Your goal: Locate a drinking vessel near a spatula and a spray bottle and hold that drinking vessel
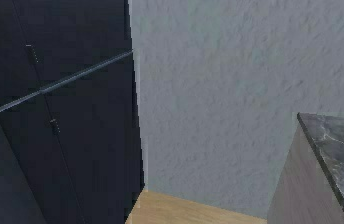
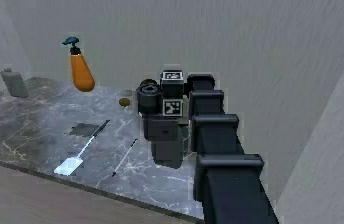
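Since that brown blob (image 2: 126, 100), likely your cup, sits beside the gripper (image 2: 141, 100) toward the spray bottle (image 2: 79, 68), reach there. Can't tell if it holds anything.

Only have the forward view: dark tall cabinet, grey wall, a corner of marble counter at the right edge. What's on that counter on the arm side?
Observer: An orange spray bottle stands toward the back of the marble counter.
Operator: Spatula near it?
Observer: Yes, a spatula lies flat in front of the bottle, its pale blade toward the counter's near edge.
Operator: And the cup? Where's the gripper?
Observer: A small brownish round thing sits on the counter right of the bottle, directly at the gripper. I can't tell whether it's the cup or whether the gripper holds anything.
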Controlling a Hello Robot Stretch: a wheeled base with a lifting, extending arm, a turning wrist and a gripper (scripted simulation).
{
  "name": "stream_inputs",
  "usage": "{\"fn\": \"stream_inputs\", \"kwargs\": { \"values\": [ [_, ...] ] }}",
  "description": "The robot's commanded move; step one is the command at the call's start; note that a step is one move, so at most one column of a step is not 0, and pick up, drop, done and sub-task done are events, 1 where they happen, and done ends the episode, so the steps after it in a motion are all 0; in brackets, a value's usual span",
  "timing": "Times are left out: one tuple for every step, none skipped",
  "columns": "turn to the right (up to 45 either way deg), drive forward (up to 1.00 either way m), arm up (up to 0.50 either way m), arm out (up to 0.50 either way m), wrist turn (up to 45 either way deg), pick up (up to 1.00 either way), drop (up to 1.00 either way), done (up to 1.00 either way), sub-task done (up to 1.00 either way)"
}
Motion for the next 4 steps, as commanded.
{"fn": "stream_inputs", "kwargs": {
  "values": [
    [0.0, 0.00, 0.00, 0.00, 21.0, 0.00, 0.00, 0.00, 0.00],
    [0.0, 0.00, -0.16, 0.00, 0.0, 0.00, 0.00, 0.00, 0.00],
    [0.0, 0.00, 0.00, 0.00, 0.0, 1.00, 0.00, 0.00, 0.00],
    [0.0, 0.00, 0.10, 0.00, 0.0, 0.00, 0.00, 0.00, 0.00]
  ]
}}
